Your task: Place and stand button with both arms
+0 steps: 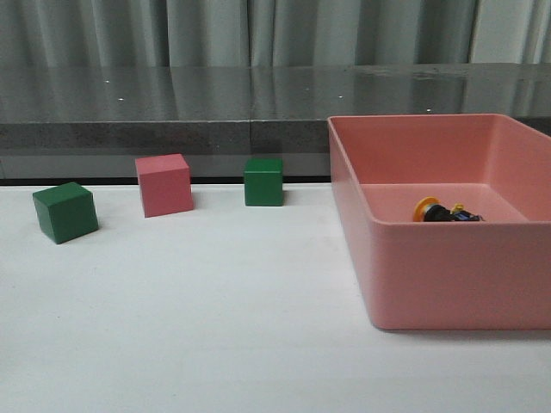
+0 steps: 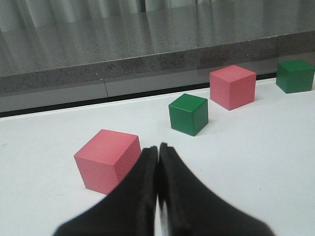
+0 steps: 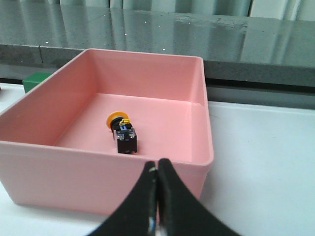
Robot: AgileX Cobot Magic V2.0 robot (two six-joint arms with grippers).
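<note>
Button (image 3: 122, 132) lies on side in pink bin (image 1: 448, 275), near middle of floor — not yet picked. Both claws clenched, holding nothing: right claw (image 3: 157, 169) outside bin's near wall, left claw (image 2: 158, 152) by pink cube (image 2: 107, 160). Next I open right, reach over wall — grip black body.

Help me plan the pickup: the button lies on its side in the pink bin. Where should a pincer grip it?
Probably across the black body of the button, coming from above. It lies flat on the bin floor, clear of the walls, so its sides are exposed.
</note>
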